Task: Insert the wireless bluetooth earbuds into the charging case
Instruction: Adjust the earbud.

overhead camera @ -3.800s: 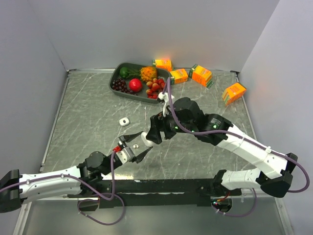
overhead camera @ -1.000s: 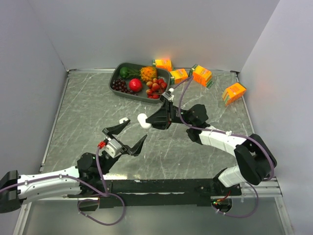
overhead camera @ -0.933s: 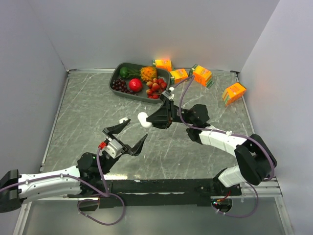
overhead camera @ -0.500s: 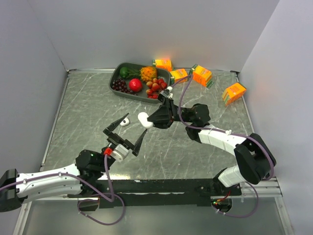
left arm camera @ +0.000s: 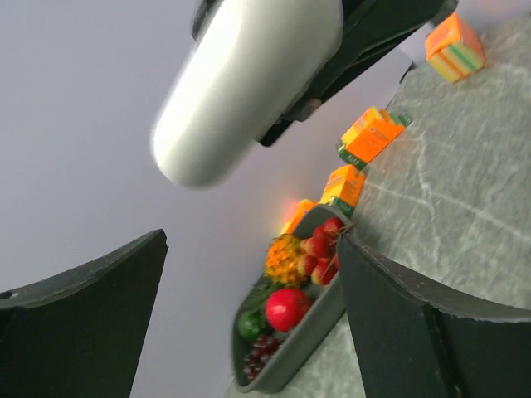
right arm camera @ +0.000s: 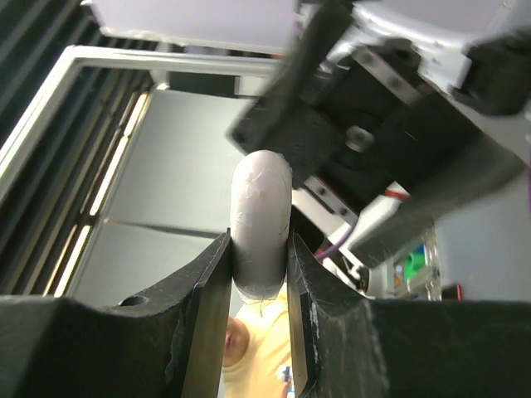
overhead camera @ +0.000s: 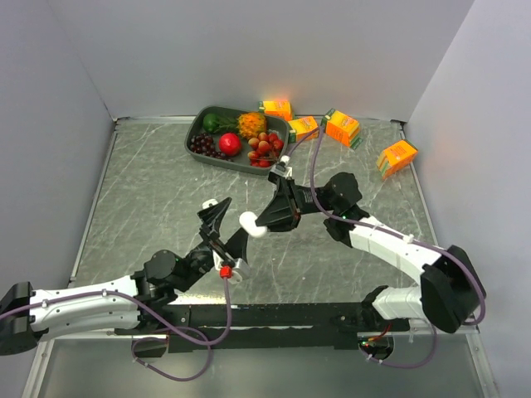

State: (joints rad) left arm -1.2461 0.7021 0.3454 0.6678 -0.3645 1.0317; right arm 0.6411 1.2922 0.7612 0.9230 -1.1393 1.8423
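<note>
The white charging case (overhead camera: 250, 224) hangs above the table's middle, with my right gripper (overhead camera: 259, 221) shut on it. In the right wrist view the case (right arm camera: 261, 211) stands upright, clamped between both fingers of the right gripper (right arm camera: 259, 245). My left gripper (overhead camera: 222, 229) is open just left of the case, jaws wide and empty. From the left wrist the case (left arm camera: 249, 83) looms above and beyond the left gripper (left arm camera: 249, 319). A small white object (overhead camera: 209, 202) lies on the table, half hidden behind a left finger. I cannot make out the earbuds in any view.
A dark tray (overhead camera: 192, 139) of fruit sits at the back of the table, also seen from the left wrist (left arm camera: 309, 330). Several orange juice cartons (overhead camera: 342, 127) lie along the back right, one nearer the right wall (overhead camera: 396, 157). Grey walls enclose three sides.
My left gripper has risen a little and turned, its jaws now close beside the case. My right gripper has carried the case a little nearer and to the right.
</note>
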